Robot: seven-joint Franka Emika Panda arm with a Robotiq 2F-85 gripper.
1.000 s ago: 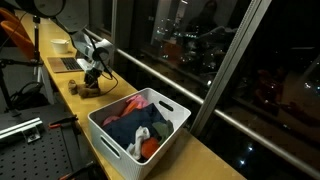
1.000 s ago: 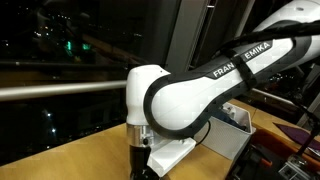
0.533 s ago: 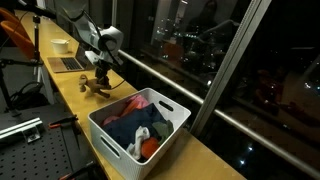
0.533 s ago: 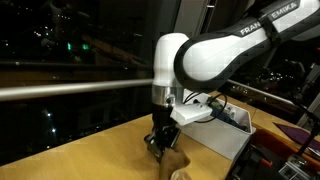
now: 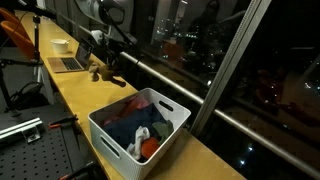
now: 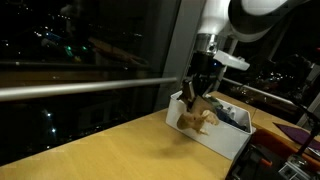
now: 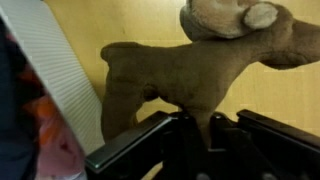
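- Toy [image 7: 190, 70]: brown plush, short matt nap.
- Gripper [image 7: 195, 135]: black, hard, dull sheen; metal or plastic not determinable.
- Bin [image 5: 118, 148]: white plastic, matt, ribbed wall.
- Clothes [image 5: 140, 125]: mixed cloth, crumpled.
- Counter [image 6: 90, 150]: light wood, smooth, satin.
- Arm [image 6: 265, 15]: white shell, glossy.

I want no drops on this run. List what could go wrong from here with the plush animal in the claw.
1. The claw pinches only a narrow part of the brown plush animal; it may slip free in mid-air.
2. The animal dangles close to the white basket; its legs could snag the rim.
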